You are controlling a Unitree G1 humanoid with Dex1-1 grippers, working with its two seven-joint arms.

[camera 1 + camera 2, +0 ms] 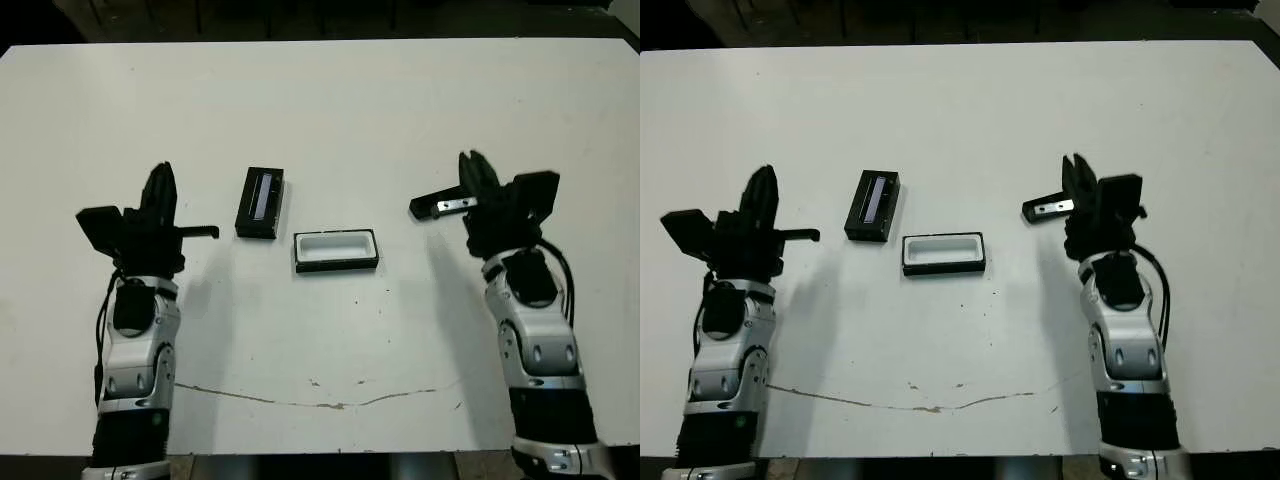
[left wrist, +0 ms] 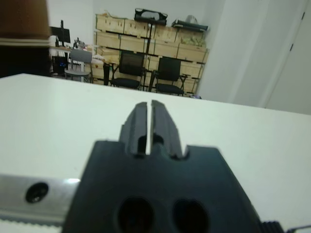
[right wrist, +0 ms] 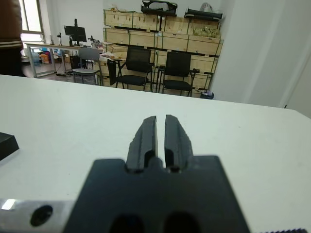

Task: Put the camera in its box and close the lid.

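On the white tabletop (image 1: 330,110) the box (image 1: 336,251) lies near the centre, its white lining facing up and its hollow showing nothing inside. Just beside it, at about 10 o'clock, rests the lid (image 1: 260,202), its pale grey stripe up, its near corner close to the box without clearly touching. The camera lies on the table to the right of the box, partly hidden by the right end effector. The left end effector (image 1: 160,187) hovers at 9 o'clock of the box, well apart from it, fingers together. The right end effector (image 1: 476,172) hovers at 3 o'clock, also well apart, fingers together and holding nothing.
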